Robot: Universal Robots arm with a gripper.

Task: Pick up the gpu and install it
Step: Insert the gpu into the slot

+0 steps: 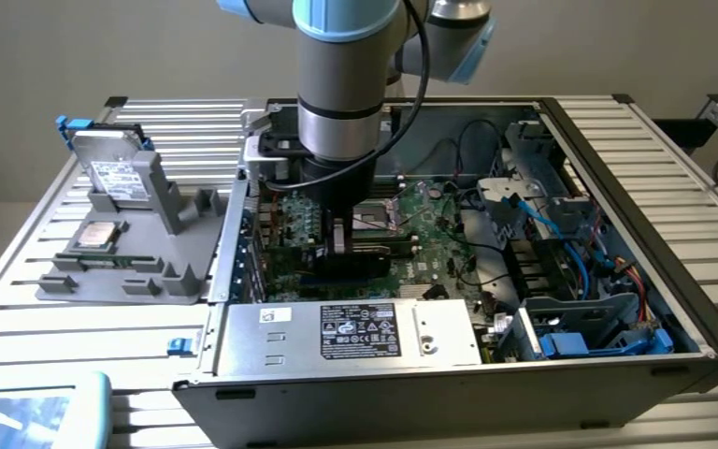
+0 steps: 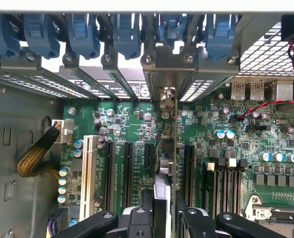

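We are gripping the gpu (image 2: pixel 174 163) edge-on in our gripper (image 2: pixel 163 218), fingers clamping it upright over the motherboard (image 2: pixel 132 124) inside the open computer case (image 1: pixel 658 178).

Silver-grey tubular arm (image 1: pixel 340 65), light-blue joint caps, black cable, black screw-studded end effector (image 2: pixel 163 220).
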